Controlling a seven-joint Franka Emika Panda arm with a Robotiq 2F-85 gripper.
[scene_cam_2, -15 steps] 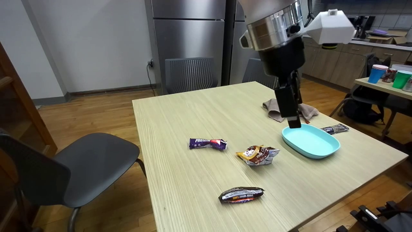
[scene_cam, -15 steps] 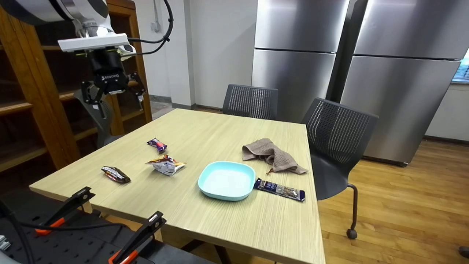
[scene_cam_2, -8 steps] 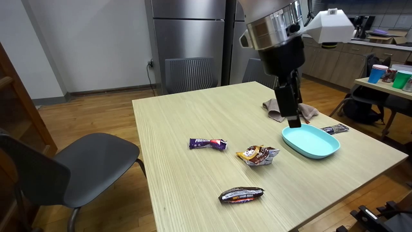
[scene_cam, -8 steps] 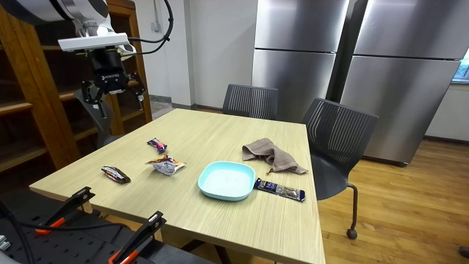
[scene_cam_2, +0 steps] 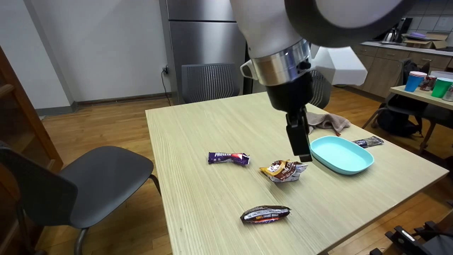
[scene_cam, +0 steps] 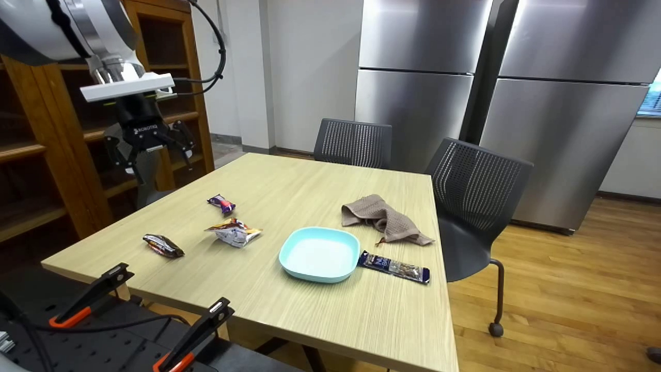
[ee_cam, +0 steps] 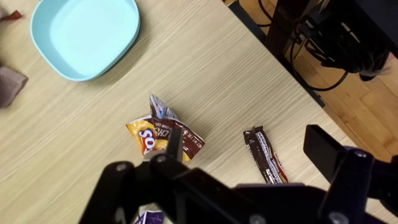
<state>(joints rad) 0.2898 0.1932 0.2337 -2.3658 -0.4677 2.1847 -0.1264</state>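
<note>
well, the pale arm [scene_cam_2: 265,28] slants down from the top of an exterior view, ending in a shiny metal band [scene_cam_2: 281,63] and a black wrist [scene_cam_2: 292,92]. below that, the gripper [scene_cam: 164,173] hangs above the table [scene_cam_2: 198,134], leaning slightly off vertical with its fingers [ee_cam: 321,152] pointing down. its jaws stand wide apart. in the wrist view a brown wrapped bar [ee_cam: 264,155] lies on the table, showing between the two fingers. a crumpled yellow-and-brown snack bag [ee_cam: 162,130], partly hidden by one finger, sits between that bar and a light blue dish [ee_cam: 88,34]. a purple wrapped bar [scene_cam_2: 228,158] lies near the bag, and a dark blue packet [scene_cam: 395,267] lies just beside the dish, near a brown cloth [scene_cam: 382,214].
</note>
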